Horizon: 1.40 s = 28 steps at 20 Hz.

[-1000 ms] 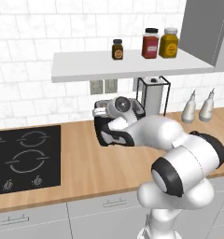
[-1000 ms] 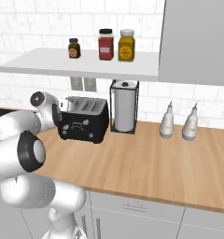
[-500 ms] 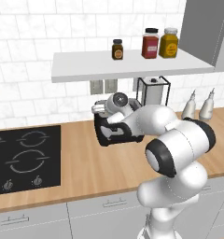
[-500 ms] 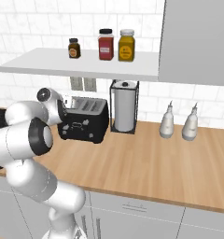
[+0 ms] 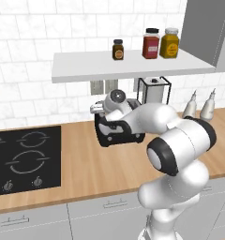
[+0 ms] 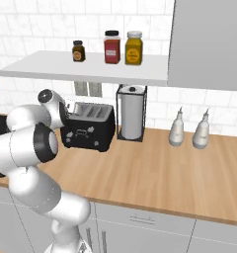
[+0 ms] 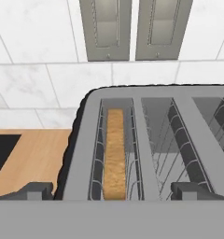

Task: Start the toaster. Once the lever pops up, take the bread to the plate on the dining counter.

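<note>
The black toaster (image 6: pixel 88 127) stands on the wood-topped counter (image 6: pixel 155 173) against the white tiled wall, just left of a paper towel roll in a black wire holder (image 6: pixel 132 113). In the left base view the toaster (image 5: pixel 119 132) is partly covered by the white arm, whose wrist bends over the toaster's left end.

The hand view looks down on the toaster's (image 7: pixel 151 140) silver-rimmed top. The bread (image 7: pixel 115 151) sits on edge in the leftmost slot, its tan crust showing along the slot's length and lying below the rim. The slots to its right hold only wire guides.

The end effector (image 7: pixel 114 190) hovers over the toaster's near edge with its fingers spread wide and nothing between them. One fingertip (image 7: pixel 33 190) is out past the toaster's left side, above the counter, and the other fingertip (image 7: pixel 192 190) is over the slots further right, so the bread's slot lies between them, about midway. Whether the tips touch the toaster cannot be told.

Behind the toaster two grey wall outlets (image 7: pixel 135 29) are set in the tiles. A black hob (image 5: pixel 23 158) lies in the counter to the left. On the white shelf (image 6: pixel 86 71) above stand three jars (image 6: pixel 112 47), and two pale bottles (image 6: pixel 188 129) stand further right on the counter.
</note>
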### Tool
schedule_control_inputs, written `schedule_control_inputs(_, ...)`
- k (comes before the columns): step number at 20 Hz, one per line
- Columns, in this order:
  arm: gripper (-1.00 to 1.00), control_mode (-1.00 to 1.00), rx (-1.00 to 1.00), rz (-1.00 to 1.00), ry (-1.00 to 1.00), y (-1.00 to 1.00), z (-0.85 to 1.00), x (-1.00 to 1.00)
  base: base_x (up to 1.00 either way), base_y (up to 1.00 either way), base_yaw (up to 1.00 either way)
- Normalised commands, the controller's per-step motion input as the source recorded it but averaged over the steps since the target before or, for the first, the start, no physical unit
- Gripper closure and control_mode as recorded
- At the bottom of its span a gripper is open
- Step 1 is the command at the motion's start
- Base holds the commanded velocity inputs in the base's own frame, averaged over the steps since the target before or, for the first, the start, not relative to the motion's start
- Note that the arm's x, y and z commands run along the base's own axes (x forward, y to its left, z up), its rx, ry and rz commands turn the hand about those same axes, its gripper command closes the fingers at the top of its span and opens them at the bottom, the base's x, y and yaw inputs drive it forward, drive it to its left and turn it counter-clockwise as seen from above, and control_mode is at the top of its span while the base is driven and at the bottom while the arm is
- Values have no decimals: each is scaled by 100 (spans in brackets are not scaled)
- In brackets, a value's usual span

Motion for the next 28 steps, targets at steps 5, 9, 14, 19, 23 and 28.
schedule_control_inputs(5,-100,-100,0,0,0,0,0,0,0,0,0)
schedule_control_inputs(9,-100,-100,0,0,0,0,0,0,0,0,0)
schedule_control_inputs(14,-100,-100,0,0,0,0,0,0,0,0,0)
schedule_control_inputs(19,-100,-100,0,0,0,0,0,0,0,0,0)
schedule_control_inputs(23,-100,-100,0,0,0,0,0,0,0,0,0)
schedule_control_inputs(28,-100,-100,0,0,0,0,0,0,0,0,0)
